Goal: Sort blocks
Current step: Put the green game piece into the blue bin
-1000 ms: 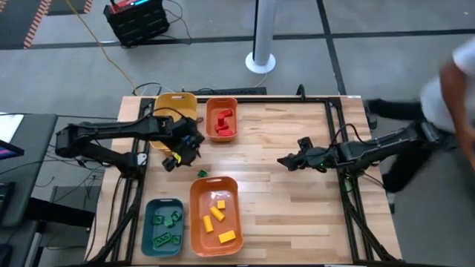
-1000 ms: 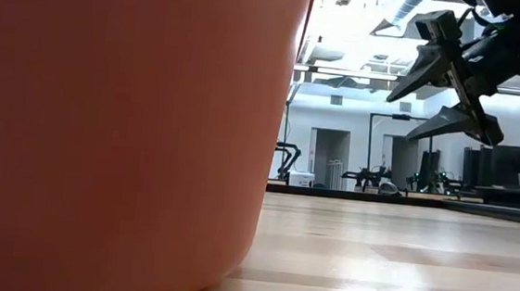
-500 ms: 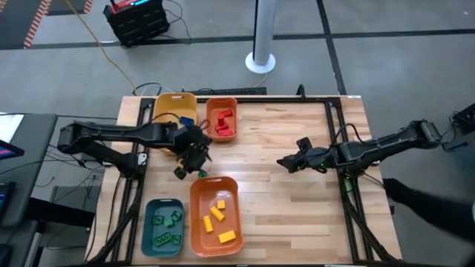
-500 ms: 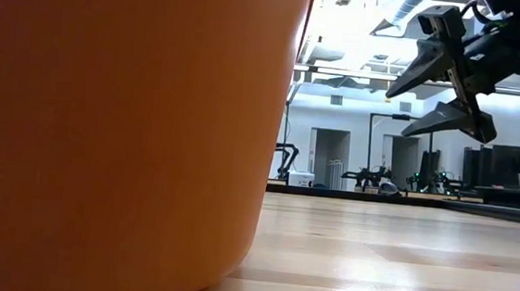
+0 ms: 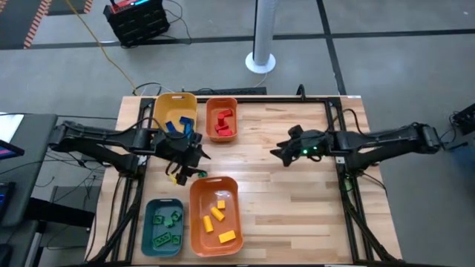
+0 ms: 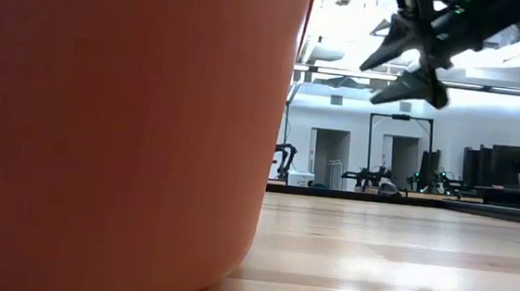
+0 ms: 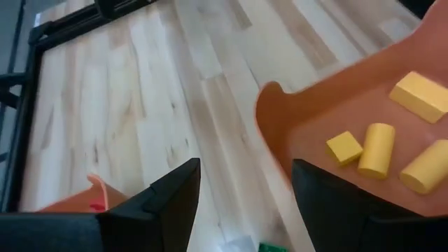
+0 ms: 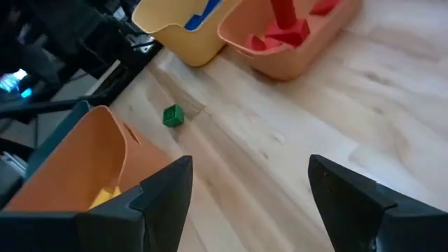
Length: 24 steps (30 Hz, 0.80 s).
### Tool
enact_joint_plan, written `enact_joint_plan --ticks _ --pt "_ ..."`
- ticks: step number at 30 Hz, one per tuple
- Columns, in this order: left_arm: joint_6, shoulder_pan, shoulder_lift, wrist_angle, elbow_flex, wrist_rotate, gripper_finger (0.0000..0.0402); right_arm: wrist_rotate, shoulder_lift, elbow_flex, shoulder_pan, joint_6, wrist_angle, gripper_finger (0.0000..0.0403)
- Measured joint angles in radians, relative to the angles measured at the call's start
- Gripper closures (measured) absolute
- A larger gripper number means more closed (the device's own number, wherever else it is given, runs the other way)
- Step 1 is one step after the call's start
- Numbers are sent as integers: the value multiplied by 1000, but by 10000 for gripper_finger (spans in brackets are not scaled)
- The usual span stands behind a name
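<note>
One green block (image 5: 200,174) (image 8: 172,115) lies loose on the wooden table, just beyond the far rim of the large orange bin (image 5: 215,215). My left gripper (image 5: 191,167) (image 7: 241,203) hovers open right beside and above it; in the left wrist view only the block's edge (image 7: 273,246) shows, below the fingers. My right gripper (image 5: 279,153) (image 8: 245,189) hangs open above the table's middle, seen high up in the low view (image 6: 414,57). Neither holds anything.
A yellow bin (image 5: 176,111) with blue blocks and a small orange bin (image 5: 221,119) with red blocks stand at the far edge. The large orange bin holds yellow blocks (image 7: 378,150). A teal bin (image 5: 163,226) holds green blocks. Bare wood stretches to the right.
My left gripper has swung from over the yellow bin toward the near edge and rolled, uncovering the blue blocks in that bin; it stays open. My right gripper has risen, rolled and shifted a little toward the table's left, staying open. The green block has not moved.
</note>
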Motion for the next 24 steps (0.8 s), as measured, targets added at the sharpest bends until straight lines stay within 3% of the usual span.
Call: enact_joint_plan --ticks 5,13,21,24 --pt "23 -12 -1 14 -6 -23 185 -9 110 90 -9 -92 8 111" --pt "28 -11 -84 335 -218 0 185 -9 191 227 -4 -150 8 111" --pt "161 6 -106 329 -276 -14 185 -10 191 243 43 -233 -22 111" --pt "186 54 -101 310 -277 56 185 -10 191 243 64 -234 -25 111"
